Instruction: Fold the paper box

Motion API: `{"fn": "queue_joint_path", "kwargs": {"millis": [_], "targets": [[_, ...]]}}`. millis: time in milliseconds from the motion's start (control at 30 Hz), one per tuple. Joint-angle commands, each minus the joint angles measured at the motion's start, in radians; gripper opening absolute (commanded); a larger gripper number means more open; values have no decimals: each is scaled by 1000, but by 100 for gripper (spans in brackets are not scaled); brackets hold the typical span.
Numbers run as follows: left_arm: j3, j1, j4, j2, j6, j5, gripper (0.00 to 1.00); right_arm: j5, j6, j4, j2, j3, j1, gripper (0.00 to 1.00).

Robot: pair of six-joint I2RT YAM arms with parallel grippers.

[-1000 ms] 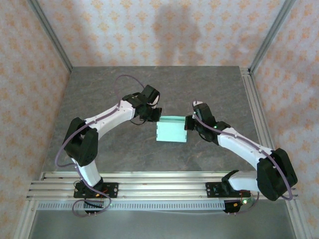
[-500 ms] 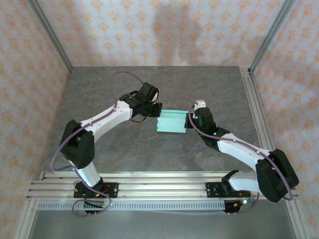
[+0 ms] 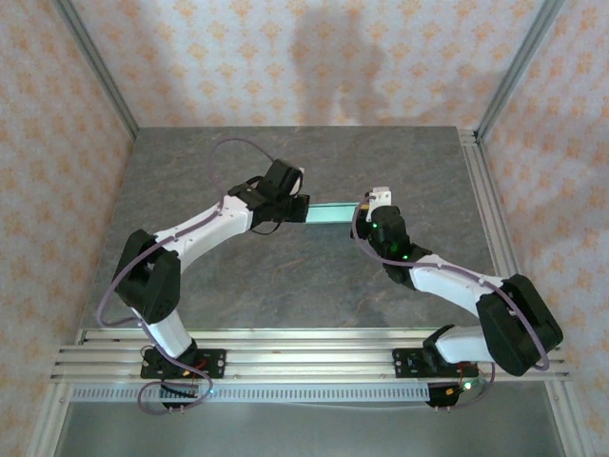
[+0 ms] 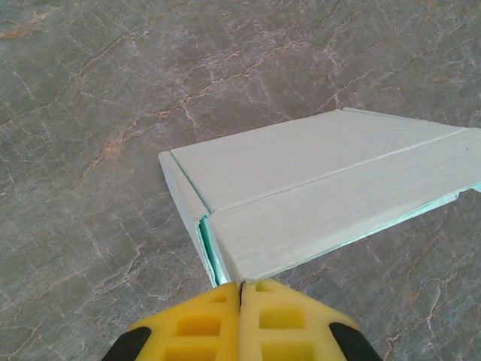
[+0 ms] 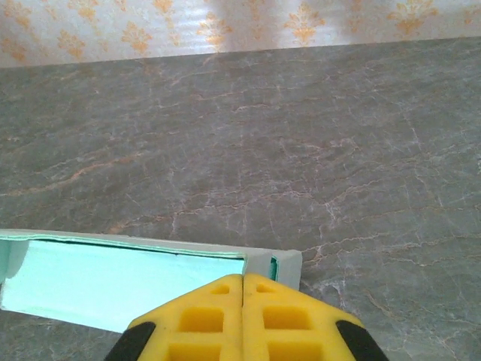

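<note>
Mint card: you've got the pale mint-green thin-card paper box [image 3: 333, 213] spanning the gap between both arms over the middle of the grey marble-patterned table [image 3: 190, 162], a touch toward the table's far edge. From above it shows as a narrow strip, so it reads as tipped on edge. You cannot tell whether it touches the table.
Left gripper: your left gripper [image 3: 301, 211] is at the box end facing the table's left edge. In the left wrist view its yellow pads [image 4: 203, 331] are closed to a hairline seam, and the box's near corner runs in right at their tips. That reads as a pinch on the card.
Right gripper: your right gripper [image 3: 366, 217] is at the end facing the table's right edge, pads [image 5: 285, 316] pressed together. The box's end wall sits just at their tips, and you cannot tell whether card is caught between them.
Step in hand: by the look of it, you're shaping the body. The right wrist view looks into a brighter mint hollow between the walls, and the left end has its wall folded up too.
Next move: probably squaring that left end. It calls for both arms moving together and gently, because card this thin will likely buckle or slip out if one end twists ahead of the other.
</note>
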Motion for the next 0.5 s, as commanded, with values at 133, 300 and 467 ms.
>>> {"fn": "queue_joint_path", "kwargs": {"millis": [133, 300, 467], "targets": [[31, -10, 17, 28, 13, -29, 0, 15, -8, -80, 29, 65, 18, 0], [82, -9, -29, 64, 46, -44, 0, 17, 12, -211, 55, 151, 16, 0], [115, -2, -52, 93, 54, -41, 0, -32, 37, -252, 100, 193, -16, 0]]}}
